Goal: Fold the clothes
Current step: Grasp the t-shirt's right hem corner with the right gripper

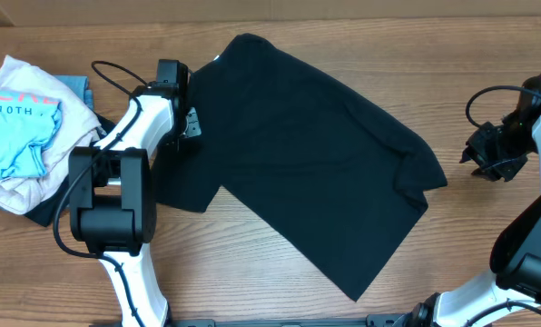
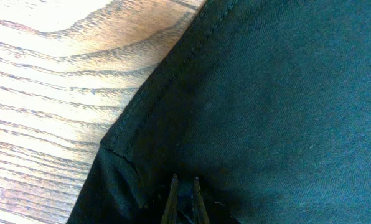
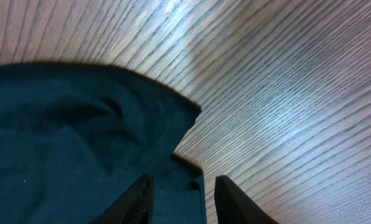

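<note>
overhead view: item one, the clothes [image 1: 316, 145], a single plain black t-shirt. it is laid flat and slantwise across the wooden table [image 1: 488, 54], opened out so that edges can be reached for folding. the fabric is soft, matte and unprinted, and a few wrinkles are gathered at the right corner of the bottom hem.

item two, left gripper [image 2: 184, 190]. it is set on the shirt's left edge, just inside the stitched hem [image 2: 154, 87]. its jaws are drawn almost together. whether cloth is pinched between them cannot be told.

item three, right gripper [image 3: 184, 193]. its jaws are held apart and nothing is clamped. it is placed near the right corner of the bottom hem, judged ready for taking that corner.

item four, a spare pile kept at the far left, clear of the work: a light blue shirt [image 1: 16, 127] with pink lettering and a cream-white garment [image 1: 21, 186].
</note>
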You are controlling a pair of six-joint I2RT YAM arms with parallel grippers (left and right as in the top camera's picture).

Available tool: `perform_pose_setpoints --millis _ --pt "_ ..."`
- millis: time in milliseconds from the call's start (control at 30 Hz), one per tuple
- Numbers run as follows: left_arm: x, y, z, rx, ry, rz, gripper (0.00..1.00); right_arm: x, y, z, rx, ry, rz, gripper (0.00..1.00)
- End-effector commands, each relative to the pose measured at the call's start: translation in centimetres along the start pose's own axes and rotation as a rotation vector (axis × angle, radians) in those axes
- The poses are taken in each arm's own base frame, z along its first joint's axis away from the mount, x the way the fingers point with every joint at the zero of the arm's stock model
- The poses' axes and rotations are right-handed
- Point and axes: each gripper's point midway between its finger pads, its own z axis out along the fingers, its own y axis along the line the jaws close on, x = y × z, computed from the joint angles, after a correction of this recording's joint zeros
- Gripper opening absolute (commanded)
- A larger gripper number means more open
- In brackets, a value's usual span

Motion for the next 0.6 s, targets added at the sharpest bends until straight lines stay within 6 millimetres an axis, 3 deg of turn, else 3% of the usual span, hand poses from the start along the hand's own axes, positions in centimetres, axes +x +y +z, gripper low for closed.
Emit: perform_pose_setpoints --millis 0,167,400,567 --pt "6.5 1.1 4.5 -0.036 0.223 0.001 0.16 0.0 0.0 -0.5 -0.005 -0.014 0.004 0.36" --pt "6.5 1.1 4.5 -0.036 0.223 0.001 0.17 0.9 -0.5 1.5 0.008 0.017 0.059 0.39" --pt "6.5 1.1 4.5 -0.037 0.224 0.002 0.19 1.4 0.0 6.6 -0.042 -0.004 0.055 0.48" --pt "6.6 1.1 4.5 -0.038 0.228 0.002 0.20 1.3 0.3 8.5 -0.064 -0.040 0.034 0.53"
